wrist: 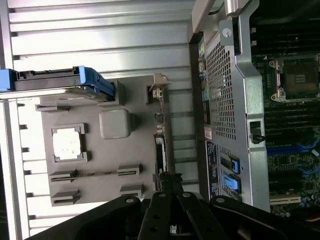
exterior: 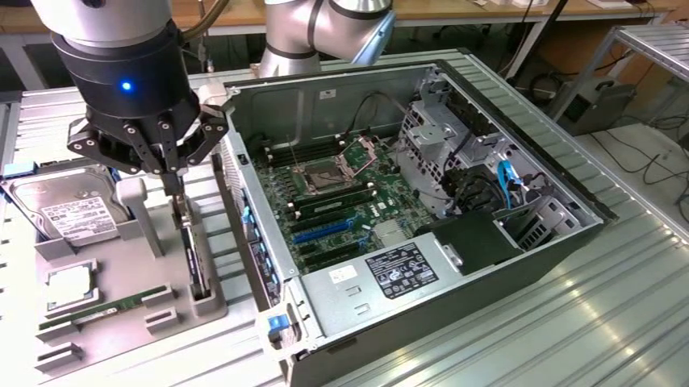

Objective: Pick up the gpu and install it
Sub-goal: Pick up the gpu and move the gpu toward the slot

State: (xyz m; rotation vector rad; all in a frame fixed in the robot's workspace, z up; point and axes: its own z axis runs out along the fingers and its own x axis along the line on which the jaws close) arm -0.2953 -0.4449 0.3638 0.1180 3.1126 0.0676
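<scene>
The gpu (exterior: 190, 250) stands on edge in a slot of the grey holder tray (exterior: 129, 270), at the exterior view's left beside the open computer case (exterior: 560, 193). My gripper (exterior: 174, 189) hangs straight above it, its black fingers brought together clear of the card's upper edge. In the wrist view the gpu (wrist: 160, 150) appears as a thin dark strip running up from my gripper (wrist: 169, 181), whose fingers are shut on nothing. The motherboard (exterior: 344, 201) lies inside the case with blue expansion slots (exterior: 323, 230) bare.
On the tray (wrist: 115, 160) are a hard drive (exterior: 70, 210) in a blue bracket (wrist: 95, 82), a square processor chip (exterior: 70, 284) and a long memory stick (exterior: 102, 310). The case's perforated rear wall (wrist: 222, 90) stands close beside the gpu. The ribbed metal tabletop (exterior: 603, 322) surrounds everything.
</scene>
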